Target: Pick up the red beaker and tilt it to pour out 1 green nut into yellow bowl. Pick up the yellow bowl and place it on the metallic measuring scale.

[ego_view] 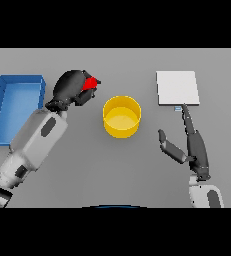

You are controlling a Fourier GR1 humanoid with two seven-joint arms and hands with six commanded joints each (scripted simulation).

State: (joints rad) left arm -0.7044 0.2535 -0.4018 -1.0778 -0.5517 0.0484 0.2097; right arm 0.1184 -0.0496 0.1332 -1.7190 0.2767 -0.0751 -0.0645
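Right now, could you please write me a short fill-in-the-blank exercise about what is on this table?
1. The left hand is curled round the ____ beaker.
2. The yellow bowl stands between the left hand and the ____ measuring scale.
3. The blue tray lies at the table's ____ side.
4. The right hand has its fingers ____.

Missing words: red; metallic; left; open

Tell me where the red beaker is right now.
In the head view the red beaker sits in the left robot hand, left of the yellow bowl and right of the blue tray.
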